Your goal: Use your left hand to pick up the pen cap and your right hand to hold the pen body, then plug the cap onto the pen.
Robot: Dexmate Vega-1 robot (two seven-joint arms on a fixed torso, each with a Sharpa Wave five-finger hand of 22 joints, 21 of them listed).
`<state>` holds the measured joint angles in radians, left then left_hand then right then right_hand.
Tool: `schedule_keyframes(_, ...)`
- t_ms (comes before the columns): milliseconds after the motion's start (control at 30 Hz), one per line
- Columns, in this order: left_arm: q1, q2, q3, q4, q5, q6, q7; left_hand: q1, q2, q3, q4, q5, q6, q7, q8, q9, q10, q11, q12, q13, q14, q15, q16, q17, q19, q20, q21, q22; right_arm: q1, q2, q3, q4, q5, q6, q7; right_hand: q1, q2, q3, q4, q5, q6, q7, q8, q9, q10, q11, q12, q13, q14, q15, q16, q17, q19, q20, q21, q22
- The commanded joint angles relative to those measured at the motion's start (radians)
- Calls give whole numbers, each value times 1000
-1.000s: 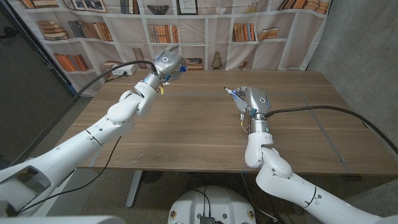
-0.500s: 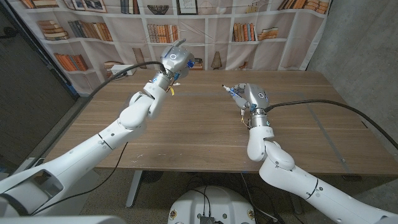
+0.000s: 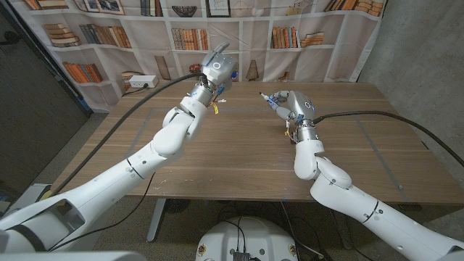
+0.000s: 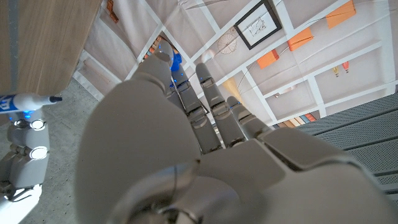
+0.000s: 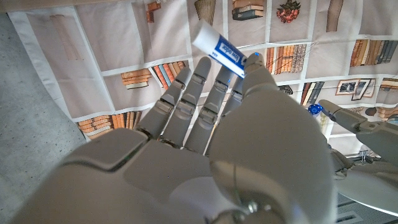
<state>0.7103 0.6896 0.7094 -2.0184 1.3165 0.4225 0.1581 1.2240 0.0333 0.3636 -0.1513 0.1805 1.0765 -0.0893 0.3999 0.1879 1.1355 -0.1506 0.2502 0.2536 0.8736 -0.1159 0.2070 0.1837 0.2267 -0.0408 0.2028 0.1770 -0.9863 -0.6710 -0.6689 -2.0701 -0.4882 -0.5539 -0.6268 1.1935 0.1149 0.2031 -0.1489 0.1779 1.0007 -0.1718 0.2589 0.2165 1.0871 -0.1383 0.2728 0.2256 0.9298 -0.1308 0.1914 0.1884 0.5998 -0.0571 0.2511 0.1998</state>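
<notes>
Both arms were raised above the wooden tabletop [image 3: 239,156], with the two hands brought toward each other over its far half, apparently so the cap and pen could be lined up in mid-air rather than against the surface.

The right hand [image 3: 296,109] was clamped on the pen body [image 3: 271,102], a white barrel with blue print. The barrel stuck out past the fingers, its tip aimed toward the other arm. Holding it that way left the writing end exposed and free for a cap to slide on. In the right wrist view the pen body [image 5: 217,47] crossed the fingertips at a slant, pinned near their ends.

The left hand [image 3: 217,69] was higher and a little farther back, its fingers drawn together. In the left wrist view a small blue piece, judged to be the pen cap [image 4: 176,62], sat between the thumb and a finger, so the hand appeared to be pinching it. The same view showed the pen body [image 4: 26,102] pointing toward that hand.

The cap and the pen tip were near one another but clearly apart, and not yet on one line. The next step would probably call for lowering the cap to the tip's height and matching its opening to the barrel's axis before pushing.
</notes>
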Motion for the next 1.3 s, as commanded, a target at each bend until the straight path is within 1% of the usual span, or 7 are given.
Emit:
schedule_keyframes(33, -10, -57, 30, 3, 67, 25, -28, -3, 2, 31, 27, 4, -6, -3, 3, 6, 73, -60, 3, 83, 7, -94, -3, 3, 1, -37, -3, 0, -2, 0, 42, 21, 42, 76, -10, 9, 19, 21, 9, 6, 56, -44, 5, 4, 74, -69, 8, 2, 14, -102, 9, 6, 6, -113, -2, 3)
schedule_keyframes(500, 2, -30, 23, -39, 34, -30, -24, -6, 0, 35, 29, 4, -14, -2, 1, 6, 73, -60, -2, 86, 2, -93, -6, 4, -2, -35, -4, 0, 14, 33, 19, 37, 17, 49, -19, 10, 18, 22, 8, 5, 57, -44, 5, 3, 74, -69, 7, 2, 16, -102, 7, 5, 8, -114, -2, 3)
schedule_keyframes(667, 7, -8, 14, -59, 6, -55, -48, -6, -1, 37, 29, 4, -16, -5, 1, 7, 74, -59, -3, 87, 0, -94, -7, 4, -3, -35, -4, 0, 19, 35, 6, 36, -12, 35, -27, 11, 18, 22, 8, 5, 57, -44, 4, 3, 75, -69, 8, 2, 17, -102, 8, 5, 8, -114, -2, 4)
schedule_keyframes(900, 3, 16, 11, -64, 18, -74, -66, -7, -1, 39, 30, 4, -18, -5, 0, 7, 74, -60, -6, 89, -3, -93, -8, 4, -4, -34, -4, 0, 24, 29, -23, 29, -84, -1, -39, 10, 18, 22, 9, 5, 57, -44, 3, 3, 75, -69, 8, 3, 20, -102, 9, 6, 8, -114, -2, 4)
schedule_keyframes(1000, -2, 19, 13, -61, 26, -82, -66, -7, 0, 40, 30, 4, -18, -5, 0, 7, 74, -60, -6, 89, -3, -94, -8, 4, -5, -35, -5, 0, 29, 37, -41, 38, -128, -25, -55, 10, 18, 22, 9, 5, 57, -44, 3, 3, 75, -69, 7, 2, 21, -103, 9, 6, 8, -114, -2, 4)
schedule_keyframes(1100, -8, 22, 21, -57, 59, -84, -57, -8, 0, 41, 31, 4, -20, -3, 0, 7, 74, -60, -7, 91, -4, -93, -8, 4, -5, -34, -5, 0, 34, 42, -61, 51, -170, -42, -67, 11, 17, 22, 8, 5, 58, -43, 3, 3, 75, -69, 8, 3, 22, -104, 9, 6, 8, -114, -2, 4)
schedule_keyframes(1300, -18, 28, 31, -52, 118, -91, -42, -10, 0, 43, 32, 4, -19, -7, 1, 8, 75, -60, -10, 93, -3, -93, -7, 5, -6, -35, -5, 0, 34, 35, -74, 45, -204, -66, -44, 10, 16, 21, 8, 5, 59, -43, 3, 3, 76, -68, 8, 3, 23, -103, 9, 7, 9, -114, -2, 4)
